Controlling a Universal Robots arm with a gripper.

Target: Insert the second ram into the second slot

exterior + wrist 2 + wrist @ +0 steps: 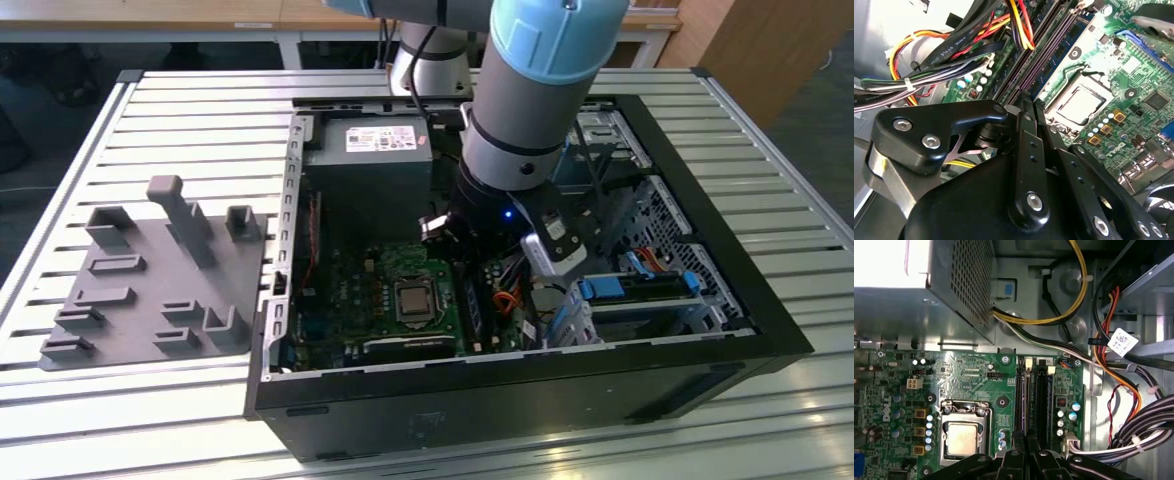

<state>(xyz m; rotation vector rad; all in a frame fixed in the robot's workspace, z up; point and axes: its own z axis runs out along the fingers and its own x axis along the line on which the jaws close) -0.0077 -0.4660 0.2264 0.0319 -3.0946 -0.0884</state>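
The second ram (1024, 405) stands on edge in the second slot, beside the CPU socket (962, 439). The gripper (1028, 102) looks clenched thin on its top edge; whether it is fully seated I cannot tell. Best pressed straight down, evenly, till the white latches (1028, 362) close. The open case (747, 330) on the bench (160, 100) holds the motherboard (969, 375), power supply (367, 150) and cable bundle (939, 55) — wires run near the slots.
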